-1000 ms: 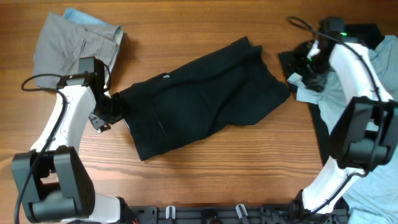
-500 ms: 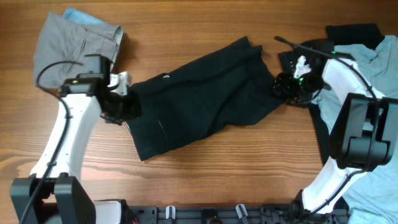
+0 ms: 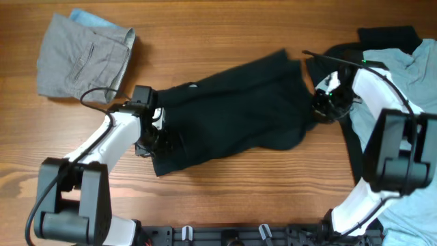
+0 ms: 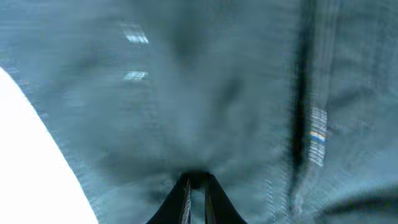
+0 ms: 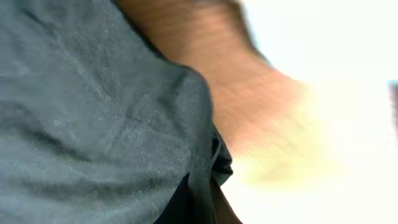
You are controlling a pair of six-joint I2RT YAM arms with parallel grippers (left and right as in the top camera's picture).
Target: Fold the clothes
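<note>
A black garment [image 3: 232, 102] lies spread slantwise across the middle of the wooden table. My left gripper [image 3: 156, 134] is shut on its lower left edge. In the left wrist view the dark cloth [image 4: 205, 93] fills the frame, and the left gripper [image 4: 197, 193] has its jaws nearly together with fabric pinched between them. My right gripper [image 3: 319, 109] is shut on the garment's right edge. The right wrist view shows a fold of the cloth [image 5: 93, 112] caught in the right gripper [image 5: 205, 193], with bare table beyond it.
A folded grey garment [image 3: 85, 55] lies at the back left on top of a light blue piece [image 3: 89, 17]. At the right edge sits a pile with a pale blue-grey shirt [image 3: 410, 75] and a black item [image 3: 386, 34].
Both grippers have closed on the black garment. The left arm has swung right and back onto its left edge, and that edge has bunched inward. The right gripper has come down onto the right edge.
</note>
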